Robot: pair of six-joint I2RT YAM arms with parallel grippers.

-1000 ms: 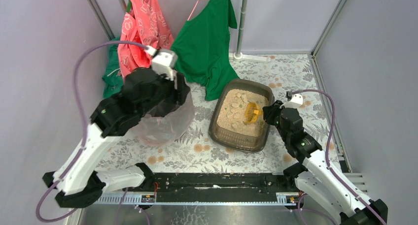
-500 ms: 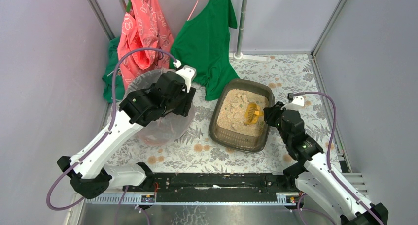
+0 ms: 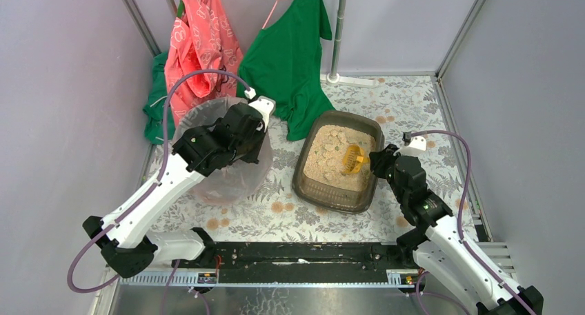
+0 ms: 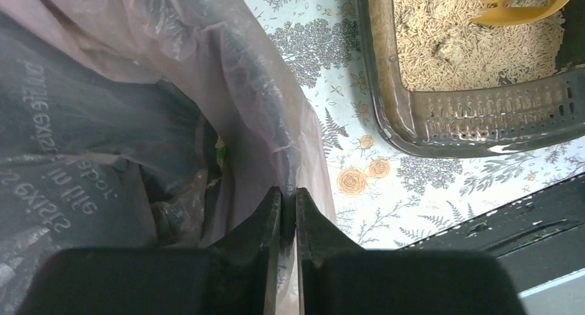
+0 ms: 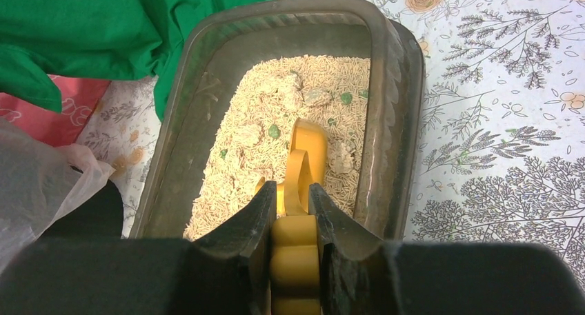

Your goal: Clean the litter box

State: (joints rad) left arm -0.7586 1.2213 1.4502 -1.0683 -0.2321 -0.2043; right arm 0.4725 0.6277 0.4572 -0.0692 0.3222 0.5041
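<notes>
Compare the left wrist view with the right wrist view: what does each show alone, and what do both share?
Left wrist only: the left gripper closed on the rim of the clear plastic bag liner, the bag's dark inside, and the black rail by the floral table cover. Right wrist only: the pink garment, and the right gripper shut on the handle of the small yellow slotted scoop. Both: the dark translucent litter box of beige litter, the scoop, part of the bag, the green garment, the floral cover.
</notes>
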